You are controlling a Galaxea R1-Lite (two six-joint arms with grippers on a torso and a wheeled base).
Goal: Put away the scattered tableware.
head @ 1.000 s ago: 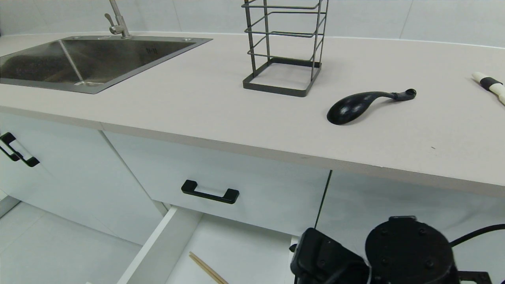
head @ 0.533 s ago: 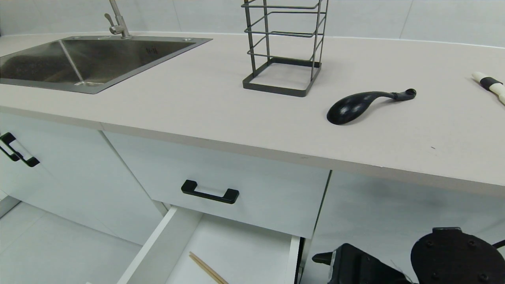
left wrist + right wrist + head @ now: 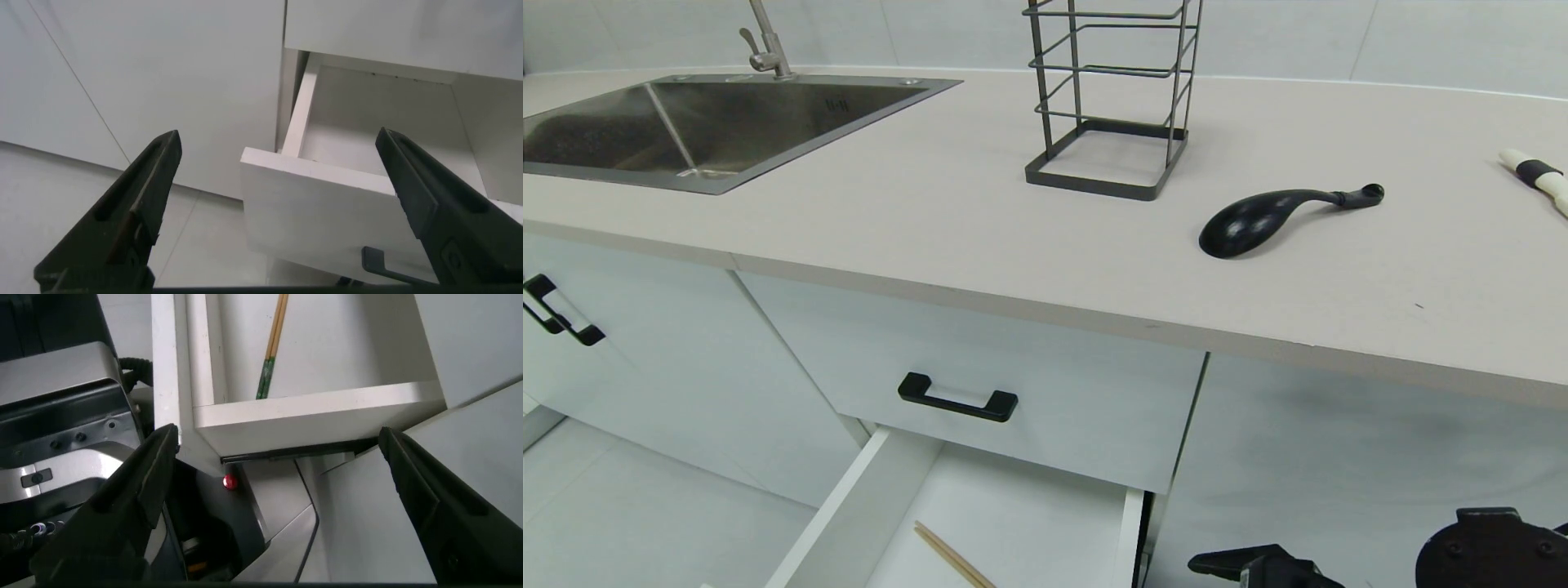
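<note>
Both jaws stand spread and empty, low by the open drawer [image 3: 1029,510]. Our likely next piece, the black spoon [image 3: 1262,220], lies right of centre on the tabletop [image 3: 915,220]; we should pinch its thin handle, then lower it beside the chopsticks [image 3: 952,557].

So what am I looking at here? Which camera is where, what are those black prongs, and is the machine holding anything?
This is a two-armed robot tidying a kitchen. The wide picture comes from a camera on its head, looking down at the counter. On it are a black spoon, a wire rack and a sink. The other two come from cameras on its wrists; the black prongs are the fingers of the left gripper and the right gripper, both open and holding nothing. The right one looks down into an open drawer with chopsticks inside.
</note>
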